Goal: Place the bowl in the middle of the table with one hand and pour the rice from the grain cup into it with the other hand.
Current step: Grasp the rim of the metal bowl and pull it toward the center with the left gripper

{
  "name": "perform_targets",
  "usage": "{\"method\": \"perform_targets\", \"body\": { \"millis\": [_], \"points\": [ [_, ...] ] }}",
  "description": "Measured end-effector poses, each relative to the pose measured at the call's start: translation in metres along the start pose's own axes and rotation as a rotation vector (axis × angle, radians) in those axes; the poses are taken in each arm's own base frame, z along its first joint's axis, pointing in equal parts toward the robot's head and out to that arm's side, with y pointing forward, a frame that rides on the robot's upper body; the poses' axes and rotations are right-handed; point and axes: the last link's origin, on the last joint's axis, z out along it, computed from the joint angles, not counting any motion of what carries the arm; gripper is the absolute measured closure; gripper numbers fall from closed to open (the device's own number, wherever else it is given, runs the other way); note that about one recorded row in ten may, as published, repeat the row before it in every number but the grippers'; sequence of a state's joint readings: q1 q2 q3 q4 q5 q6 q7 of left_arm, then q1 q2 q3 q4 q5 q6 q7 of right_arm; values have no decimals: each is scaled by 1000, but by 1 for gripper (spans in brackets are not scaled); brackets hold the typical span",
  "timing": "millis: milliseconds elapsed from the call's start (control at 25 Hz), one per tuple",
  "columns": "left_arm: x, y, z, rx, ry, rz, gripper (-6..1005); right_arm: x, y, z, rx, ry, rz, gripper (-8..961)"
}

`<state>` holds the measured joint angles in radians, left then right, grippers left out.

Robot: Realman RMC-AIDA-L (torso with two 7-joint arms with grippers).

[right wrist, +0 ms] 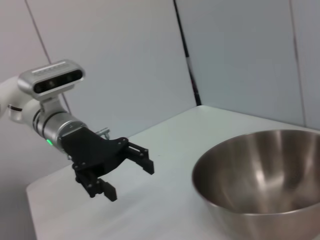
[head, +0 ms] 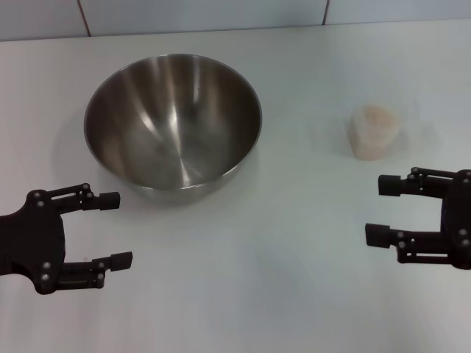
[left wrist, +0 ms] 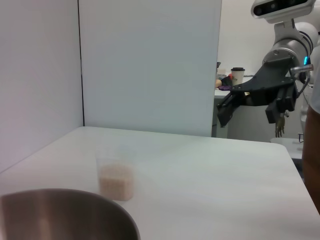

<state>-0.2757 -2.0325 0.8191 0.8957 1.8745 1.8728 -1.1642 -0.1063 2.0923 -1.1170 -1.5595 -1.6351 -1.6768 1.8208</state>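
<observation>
The shiny steel bowl [head: 174, 126] stands empty on the white table [head: 280, 250], left of centre and toward the back. It also shows in the left wrist view [left wrist: 65, 216] and the right wrist view [right wrist: 262, 180]. The clear grain cup [head: 374, 131] stands upright at the right, filled with pale rice [head: 376, 115]; the left wrist view shows the cup [left wrist: 116, 172] beyond the bowl. My left gripper [head: 112, 229] is open and empty, in front of the bowl's left side. My right gripper [head: 384, 209] is open and empty, in front of the cup.
A pale wall with dark seams [head: 221, 15] runs along the table's far edge. In the left wrist view, clutter and a paper cup [left wrist: 237, 75] stand on a surface beyond the table's far side.
</observation>
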Motion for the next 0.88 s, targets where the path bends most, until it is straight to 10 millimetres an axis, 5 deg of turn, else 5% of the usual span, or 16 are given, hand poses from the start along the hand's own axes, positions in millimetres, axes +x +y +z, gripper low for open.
{"method": "perform_targets", "body": {
  "millis": [680, 880],
  "points": [
    [2, -1, 3, 14, 16, 13, 199, -1, -4, -4, 25, -10, 5, 169],
    [12, -15, 1, 82, 27, 16, 199, -5, -9, -1, 35, -18, -12, 169]
  ]
}}
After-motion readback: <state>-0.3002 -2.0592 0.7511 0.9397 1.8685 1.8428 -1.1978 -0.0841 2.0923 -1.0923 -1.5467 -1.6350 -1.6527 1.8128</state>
